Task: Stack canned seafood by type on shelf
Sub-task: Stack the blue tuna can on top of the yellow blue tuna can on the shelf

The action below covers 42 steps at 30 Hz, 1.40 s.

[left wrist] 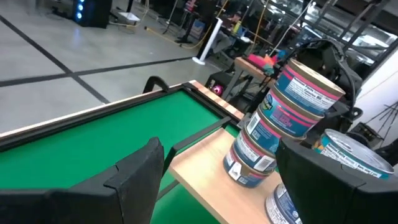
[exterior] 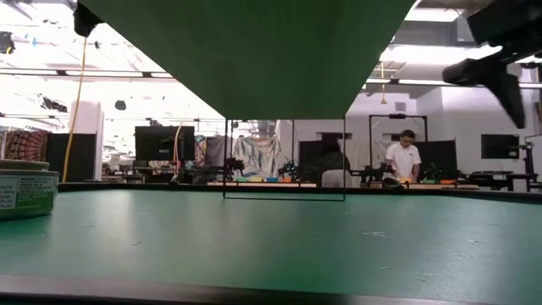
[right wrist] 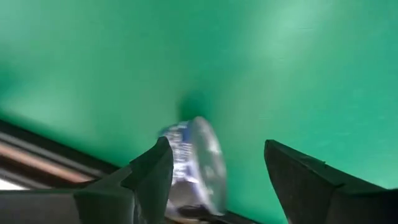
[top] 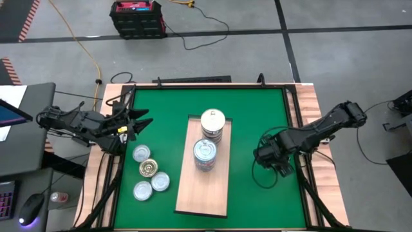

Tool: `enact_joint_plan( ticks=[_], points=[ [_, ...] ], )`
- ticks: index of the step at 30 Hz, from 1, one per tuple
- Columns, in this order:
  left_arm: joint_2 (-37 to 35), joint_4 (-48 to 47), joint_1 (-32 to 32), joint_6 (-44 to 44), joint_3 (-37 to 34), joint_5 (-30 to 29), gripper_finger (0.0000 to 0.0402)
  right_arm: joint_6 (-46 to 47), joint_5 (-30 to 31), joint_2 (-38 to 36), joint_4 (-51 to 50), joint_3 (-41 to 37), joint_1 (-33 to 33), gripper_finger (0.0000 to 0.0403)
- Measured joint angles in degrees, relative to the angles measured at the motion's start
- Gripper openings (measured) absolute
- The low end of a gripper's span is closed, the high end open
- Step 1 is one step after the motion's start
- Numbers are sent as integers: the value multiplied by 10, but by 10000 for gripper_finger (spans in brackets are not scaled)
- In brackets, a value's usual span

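Observation:
The shelf (top: 193, 193) stands raised above the green mat. Two stacks of canned seafood stand on its far half: one (top: 212, 124) pale-topped, one (top: 205, 154) silver-topped. In the left wrist view they are the tall stack (left wrist: 286, 112) and the nearer one (left wrist: 348, 158). Several loose cans (top: 149, 171) rest on the mat left of the shelf. My left gripper (top: 138, 124) (left wrist: 230, 186) hovers open and level at the mat's left edge, aimed at the stacks. My right gripper (top: 278, 161) (right wrist: 214, 180) points down, open, over a blurred can (right wrist: 196, 165) by the mat's right edge.
The mat's dark raised rim (right wrist: 56, 155) runs close beside the blurred can. A can (exterior: 25, 193) sits at the low view's left edge. The shelf's near half is bare wood. Cables and a red-and-black case (top: 136, 16) lie on the floor beyond the table.

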Motion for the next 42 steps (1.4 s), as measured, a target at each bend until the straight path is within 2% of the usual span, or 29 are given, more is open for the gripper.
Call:
enact_joint_plan(
  ticks=[5, 15, 21, 26, 30, 35, 42],
  points=[
    [0, -3, 0, 14, 0, -6, 297, 26, -33, 0, -15, 0, 21, 277],
    [0, -4, 0, 22, 0, -9, 297, -18, -32, 8, -16, -20, 85, 277],
    [0, -17, 0, 22, 0, -1, 297, 3, 48, 48, -8, -59, 127, 277],
    [0, -29, 0, 22, 0, 15, 297, 33, 43, 83, 17, -76, 137, 273],
    [0, -29, 0, 22, 0, 16, 297, 75, 35, 98, 22, -74, 137, 240],
    [0, -29, 0, 13, 0, 49, 297, 114, 4, 100, 21, -55, 136, 159],
    [3, -45, 0, -41, 0, 89, 297, 138, -4, 100, -21, 44, 129, 159]
  ],
)
